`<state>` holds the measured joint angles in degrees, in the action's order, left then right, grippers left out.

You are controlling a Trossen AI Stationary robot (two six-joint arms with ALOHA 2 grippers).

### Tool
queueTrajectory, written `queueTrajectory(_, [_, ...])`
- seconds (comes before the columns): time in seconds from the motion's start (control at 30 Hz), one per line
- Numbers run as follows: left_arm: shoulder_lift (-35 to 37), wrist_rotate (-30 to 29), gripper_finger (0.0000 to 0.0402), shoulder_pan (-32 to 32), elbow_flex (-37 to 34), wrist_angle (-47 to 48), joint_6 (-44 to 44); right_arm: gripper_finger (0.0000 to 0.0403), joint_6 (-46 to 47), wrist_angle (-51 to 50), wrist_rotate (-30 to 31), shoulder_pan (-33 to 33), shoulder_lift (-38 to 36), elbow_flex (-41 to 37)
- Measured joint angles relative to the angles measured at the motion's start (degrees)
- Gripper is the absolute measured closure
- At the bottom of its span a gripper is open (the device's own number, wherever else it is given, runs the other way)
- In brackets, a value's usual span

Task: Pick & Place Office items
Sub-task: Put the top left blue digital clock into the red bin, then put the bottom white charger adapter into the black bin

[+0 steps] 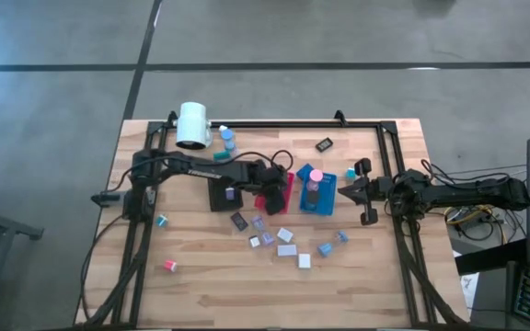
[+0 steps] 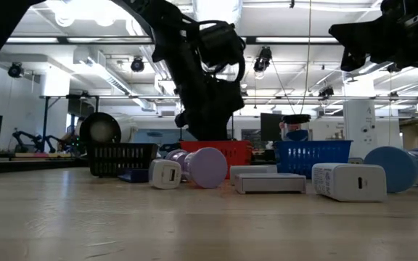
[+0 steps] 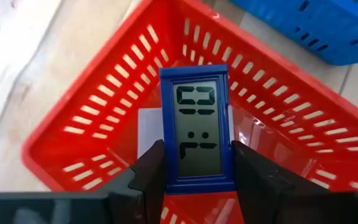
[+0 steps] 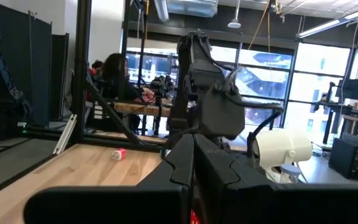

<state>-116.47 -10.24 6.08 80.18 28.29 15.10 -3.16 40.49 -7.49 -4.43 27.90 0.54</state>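
The office items lie scattered over the pale wooden plank surface (image 1: 210,294); one of them, a small flat blue-framed plastic clock with a grey digit display (image 3: 197,132), hangs clamped between the two dark fingers of the left claw (image 3: 197,171), directly above the red slotted plastic basket (image 3: 92,130).

Going near to far: a small pink round cap (image 1: 169,266) sits alone near the left front. Then comes a loose cluster of white, grey and lavender blocks (image 1: 286,249), hard-edged and smooth; in the low view one is a white boxy charger-like piece (image 2: 350,181) beside a round lavender disc (image 2: 207,167). Behind them stand the black tray (image 1: 219,193), the red basket and the blue slotted basket (image 1: 318,193), which has a pink cap in it. At the far left lies a big white cylinder (image 1: 193,125).

The risks, as I judge them: the clock is slick and pinched only by its lower edges, so it could twist or slide out early. Dropped from height, it may bounce off the basket's sloped wall, or land on the white piece already inside.

The right claw (image 1: 346,191) rests closed and empty at the right, just beside the blue basket.
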Motion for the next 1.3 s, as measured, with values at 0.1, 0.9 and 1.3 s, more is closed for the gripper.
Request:
queueTrajectory(0.1, [-0.4,0.0,0.0251,0.0,-0.7,0.1,0.2,0.0394,0.0,0.0,0.0,0.0,0.0,0.0])
queueTrajectory(0.9, [-0.6,0.2,0.0116,0.0,2.6,3.8,-2.6,0.0394,0.2,0.0,0.0,0.0,0.0,0.0])
queueTrajectory(1.3, [14.3,-6.1,0.0106,-1.1,12.6,21.1,-12.8,0.0394,1.3,-0.1,0.0,0.0,0.0,0.0])
